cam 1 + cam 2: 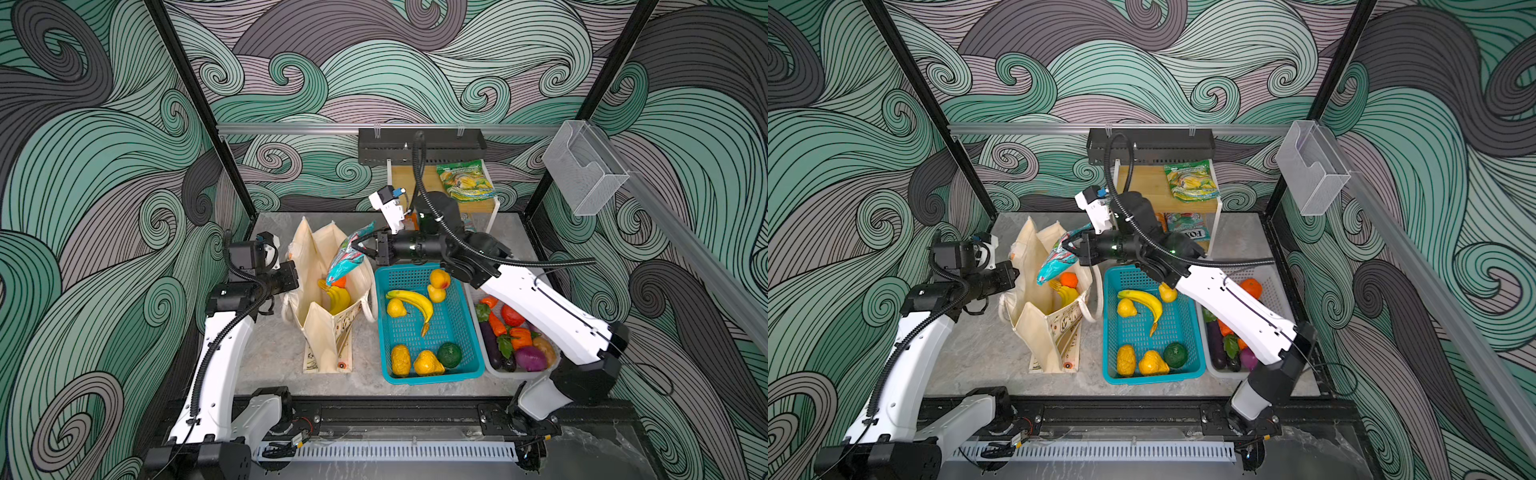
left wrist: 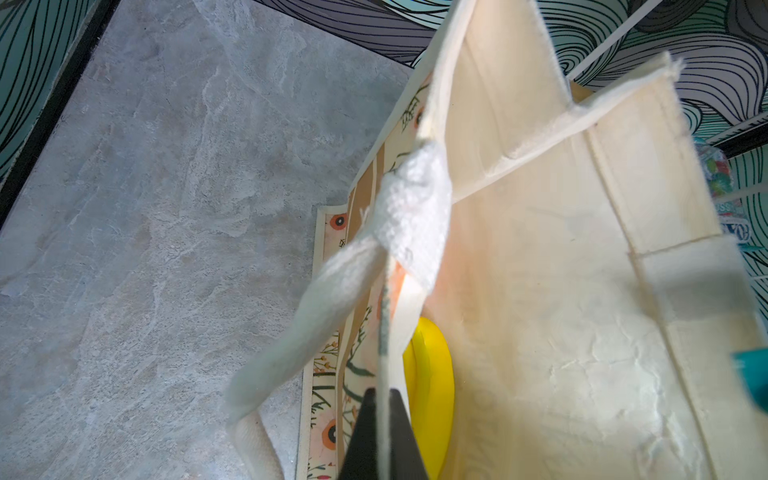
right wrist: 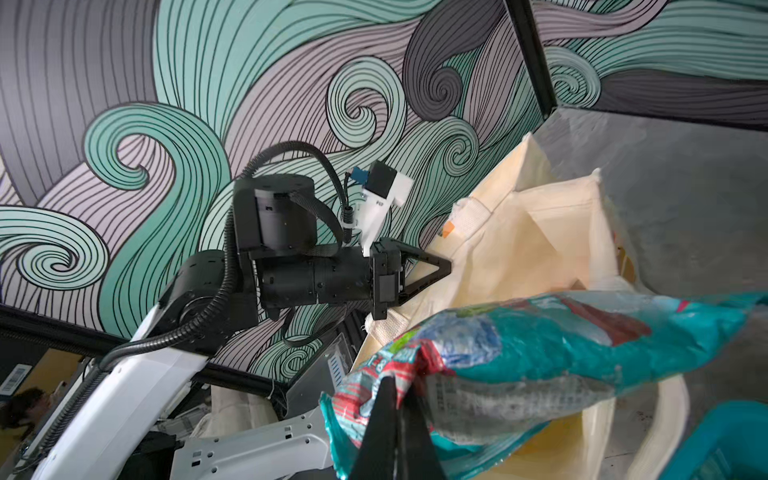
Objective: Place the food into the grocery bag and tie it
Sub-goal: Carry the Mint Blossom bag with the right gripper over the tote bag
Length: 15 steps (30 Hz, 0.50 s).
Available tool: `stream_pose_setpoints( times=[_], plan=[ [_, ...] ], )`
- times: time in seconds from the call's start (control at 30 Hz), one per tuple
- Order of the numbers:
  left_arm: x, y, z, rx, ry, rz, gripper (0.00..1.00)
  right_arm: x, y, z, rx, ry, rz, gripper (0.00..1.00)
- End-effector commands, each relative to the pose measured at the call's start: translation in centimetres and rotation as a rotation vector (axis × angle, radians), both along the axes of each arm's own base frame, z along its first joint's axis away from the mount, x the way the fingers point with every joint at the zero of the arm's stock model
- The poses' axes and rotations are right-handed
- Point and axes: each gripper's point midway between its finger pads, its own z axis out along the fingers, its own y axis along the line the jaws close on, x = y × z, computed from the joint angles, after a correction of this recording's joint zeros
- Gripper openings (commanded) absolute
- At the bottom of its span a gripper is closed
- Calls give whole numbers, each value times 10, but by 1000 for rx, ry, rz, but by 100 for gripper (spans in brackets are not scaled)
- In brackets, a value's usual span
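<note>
Right wrist | right pincer (image 3: 399, 386) clamps teal-red packet (image 3: 561, 336) | print blurred

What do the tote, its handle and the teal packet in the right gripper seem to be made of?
The grocery bag looks like matte cream woven canvas: frayed seam edges and soft creases show. The handle seems to be thick white cotton-like webbing with a visible weave. The snack packet is probably thin glossy plastic film, since it crinkles and glints.

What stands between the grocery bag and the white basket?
The teal basket of fruit stands between grocery bag and white basket; both top views show it.
</note>
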Motion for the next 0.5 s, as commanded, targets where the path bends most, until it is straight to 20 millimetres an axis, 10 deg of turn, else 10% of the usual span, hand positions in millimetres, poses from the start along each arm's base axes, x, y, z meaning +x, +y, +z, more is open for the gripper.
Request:
stream_pose_setpoints(
  times=[0.0,0.47],
  plan=[
    [-2,-3,-2,-8,-1,-19,0,-2,24,26,102,-37,53,0],
    [-2,-3,-1,-9,-5,-14,0,42,41,-124,-206,67,-57,0]
  ],
)
